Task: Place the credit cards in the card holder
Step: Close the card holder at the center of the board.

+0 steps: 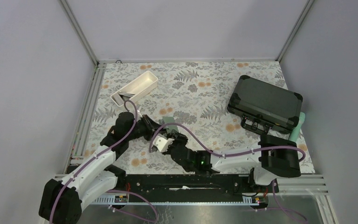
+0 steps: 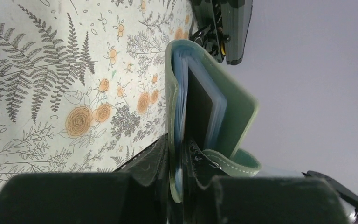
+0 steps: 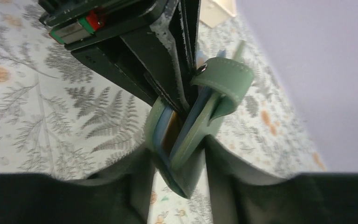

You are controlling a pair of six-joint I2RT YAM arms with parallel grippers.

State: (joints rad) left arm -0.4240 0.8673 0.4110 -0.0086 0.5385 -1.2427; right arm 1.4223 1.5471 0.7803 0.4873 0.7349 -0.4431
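Card holder (image 2: 205, 107): sage-green, held off the floral table (image 1: 200, 88) near its middle, between the two arms. It is standing on edge and partly fanned open, so the pale blue pockets show.

Left gripper (image 2: 182, 161): jaws closed on the card holder, pinching one cover and part of the pocket stack at the near end.

Right gripper (image 3: 177, 156): jaws sit on either side of the holder's opposite end, close against both covers. I cannot tell whether they actually pinch it.

Cards: a dark card (image 2: 198, 107) sits in a pocket. The right wrist view shows a gold-orange card (image 3: 170, 135) edge-on between blue sleeves. I cannot tell how deep either one is seated.

The closure strap (image 3: 223, 77) with its snap hangs loose over the top edge.

Also on the table: a white tray (image 1: 135, 87) at far left and a black hard case (image 1: 265, 103) at far right, both well apart from the work.

Risks, as I judge them:
- If the right jaws squeeze across both covers, the holder folds shut and the pockets close up.
- The two arms could pull against each other, twisting the soft cover or dragging it out of the left pinch.
- With the holder on edge, a shallow card could slide out if the holder is tipped.
- The loose strap could snag a finger.
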